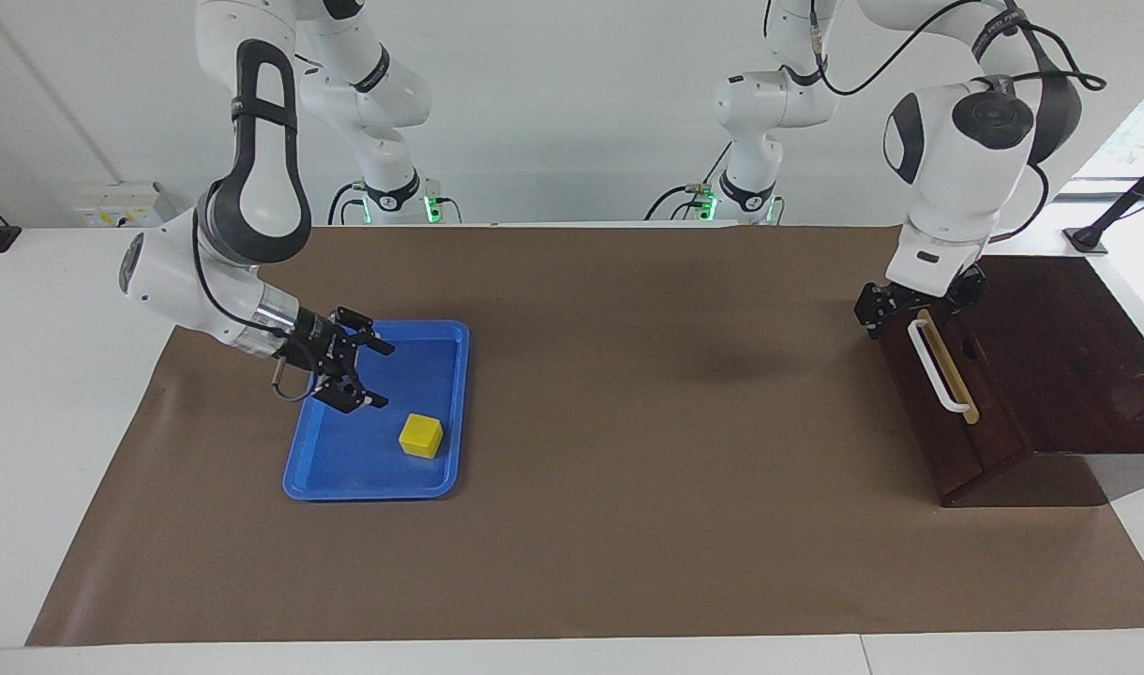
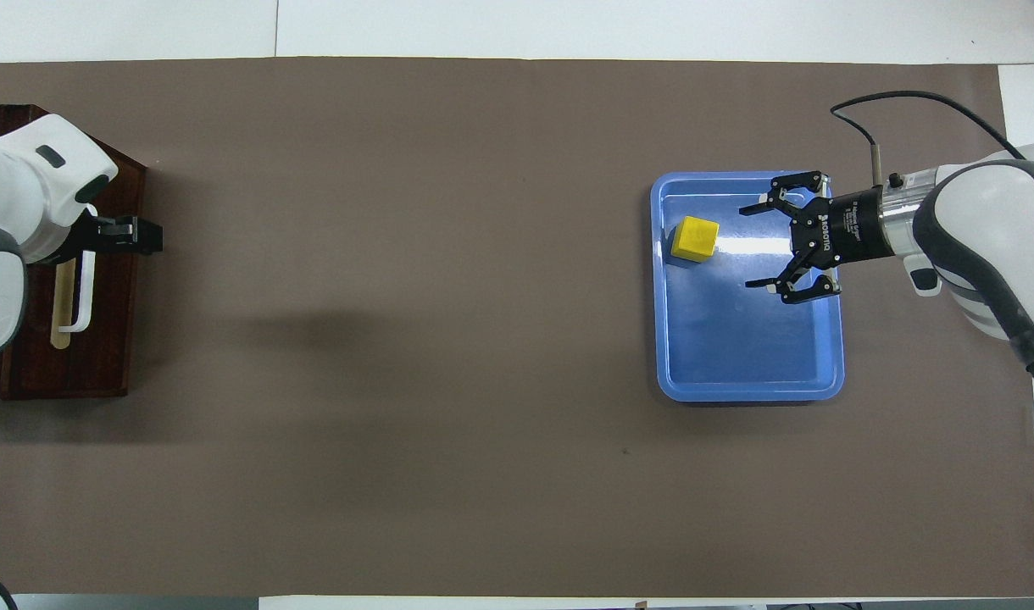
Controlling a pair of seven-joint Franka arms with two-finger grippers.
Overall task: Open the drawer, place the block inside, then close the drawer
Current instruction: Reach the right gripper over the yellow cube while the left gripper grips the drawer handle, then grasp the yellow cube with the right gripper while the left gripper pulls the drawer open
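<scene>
Right hand [image 1: 384,375]: spread, over blue tray [image 1: 347,455], at 10 o'clock of block [image 1: 421,436], which lies in the tray. Left hand [image 1: 877,314]: spread, at 11 o'clock end of handle [image 1: 938,370]; drawer [image 1: 919,417] shut. I judge opening is in hand. Next I clamp the handle and pull.

- A white tabletop [image 1: 66,394] fills the room's foreground, most of it under a flat brown paper mat [image 1: 647,469].
- A plain pale wall [image 1: 553,103] rises where the tabletop ends.
- A bright window [image 1: 1139,122], seemingly with greenery outside, shows at the edge toward the left arm's end.
- A small white wall box [image 1: 122,204], perhaps a socket, sits low on the wall.
- Light is even and soft, casting faint shadows on the mat.
</scene>
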